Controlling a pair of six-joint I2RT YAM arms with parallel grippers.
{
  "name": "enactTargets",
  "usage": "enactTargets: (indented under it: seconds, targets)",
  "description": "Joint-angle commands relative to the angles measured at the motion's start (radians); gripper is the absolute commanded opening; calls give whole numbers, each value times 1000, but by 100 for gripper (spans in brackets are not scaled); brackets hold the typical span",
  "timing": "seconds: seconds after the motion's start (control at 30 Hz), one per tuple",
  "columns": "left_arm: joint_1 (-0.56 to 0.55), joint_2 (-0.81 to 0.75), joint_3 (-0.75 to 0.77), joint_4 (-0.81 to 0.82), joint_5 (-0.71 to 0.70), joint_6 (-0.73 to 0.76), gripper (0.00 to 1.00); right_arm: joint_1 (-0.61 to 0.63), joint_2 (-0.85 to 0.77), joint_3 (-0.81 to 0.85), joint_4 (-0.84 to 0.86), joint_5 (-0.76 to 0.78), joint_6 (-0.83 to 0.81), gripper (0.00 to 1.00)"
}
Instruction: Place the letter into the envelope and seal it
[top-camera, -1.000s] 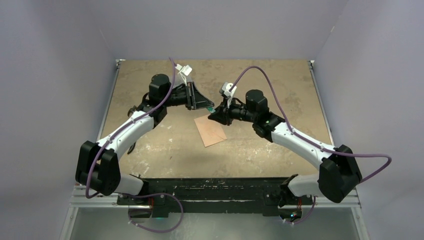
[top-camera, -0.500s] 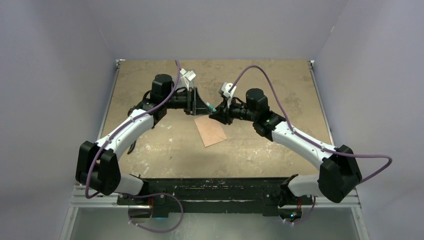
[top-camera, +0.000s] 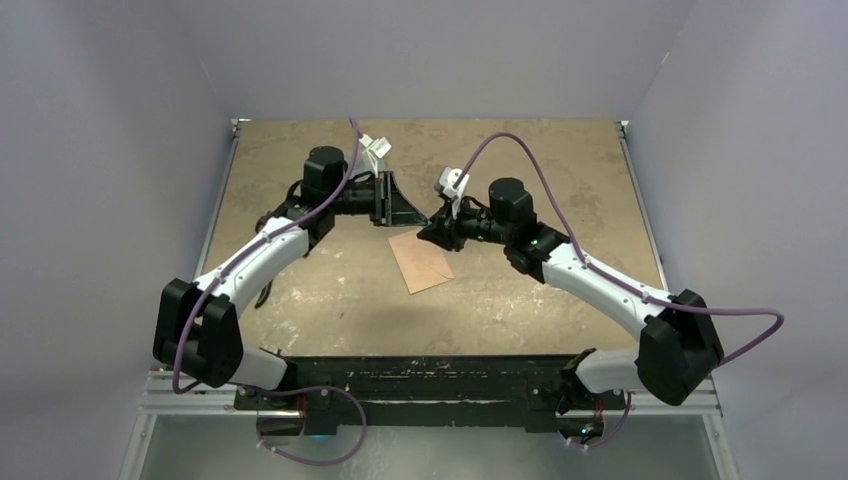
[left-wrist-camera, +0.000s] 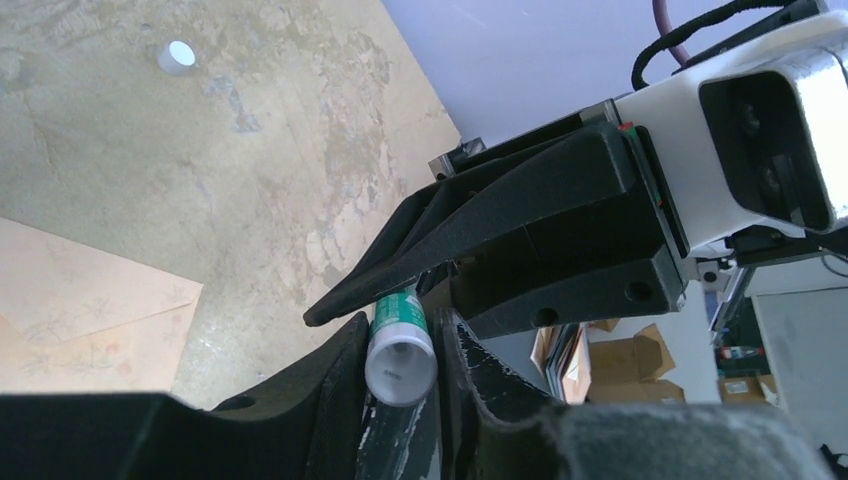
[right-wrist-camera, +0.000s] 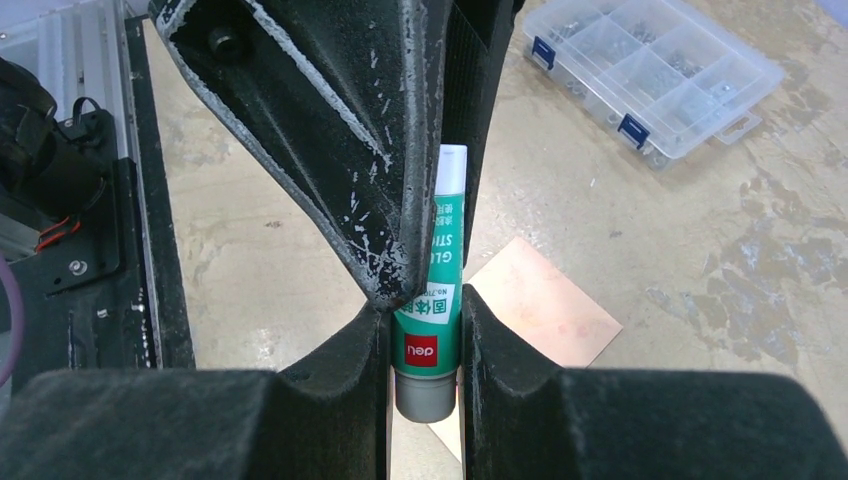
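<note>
The envelope (top-camera: 420, 262) lies flat on the table, salmon-pink, flap side down or closed; it also shows in the left wrist view (left-wrist-camera: 80, 310) and the right wrist view (right-wrist-camera: 545, 300). No separate letter sheet is in view. A green glue stick (right-wrist-camera: 430, 300) with a white cap (left-wrist-camera: 400, 365) is held in the air between both grippers above the envelope's far corner. My right gripper (right-wrist-camera: 425, 305) is shut on its green body. My left gripper (left-wrist-camera: 400, 330) is part open around the white cap end. The two grippers meet tip to tip in the top view, left (top-camera: 418, 213) and right (top-camera: 428, 231).
A clear plastic compartment box (right-wrist-camera: 650, 70) lies on the table beyond the grippers in the right wrist view. The worn tan table (top-camera: 560, 160) has raised rails at its left and right edges. The black base frame (top-camera: 420, 375) lies along the near edge.
My left gripper has moved slightly toward the near edge. The gap with the green stick showing between them has closed. The envelope has not moved.
</note>
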Motion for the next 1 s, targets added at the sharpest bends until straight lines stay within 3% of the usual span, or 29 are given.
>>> enactTargets:
  seconds: [0.0, 0.17, 0.23, 0.3, 0.37, 0.4, 0.47, 0.5, 0.57, 0.73, 0.83, 0.97]
  targets:
    - [4, 15, -12, 63, 27, -39, 31, 14, 2, 48, 21, -11, -28, 0]
    - [3, 8, -39, 26, 58, 1, 36, 18, 6, 51, 24, -14, -35, 0]
    - [0, 11, -41, 32, 64, 4, 25, 20, 3, 49, 25, -20, -36, 0]
    - [-2, 13, -40, 36, 73, 3, 5, 20, 0, 50, 23, -16, -34, 0]
    - [-2, 10, -43, 39, 79, 8, 0, 19, -3, 50, 21, 6, -19, 0]
    - [-2, 7, -44, 42, 75, 15, 0, 19, -4, 52, 14, 19, -7, 11]
    - [8, -3, -40, 28, 17, 34, 0, 20, -11, 48, -8, 33, 31, 49]
    - [20, -8, -35, 7, -31, 47, 0, 20, -21, 42, -12, 59, 45, 62]
    - [58, -27, -38, -2, -160, 46, 0, 16, -44, 40, -30, 99, 111, 78]
    - [116, -99, -81, 3, -447, 37, 0, 14, -149, 3, -59, 193, 250, 84]
    - [119, -125, -107, 31, -520, 32, 0, 1, -176, -16, -95, 393, 362, 86]
    - [119, -143, -140, 71, -526, 19, 0, -44, -37, 87, -355, 718, 512, 82]
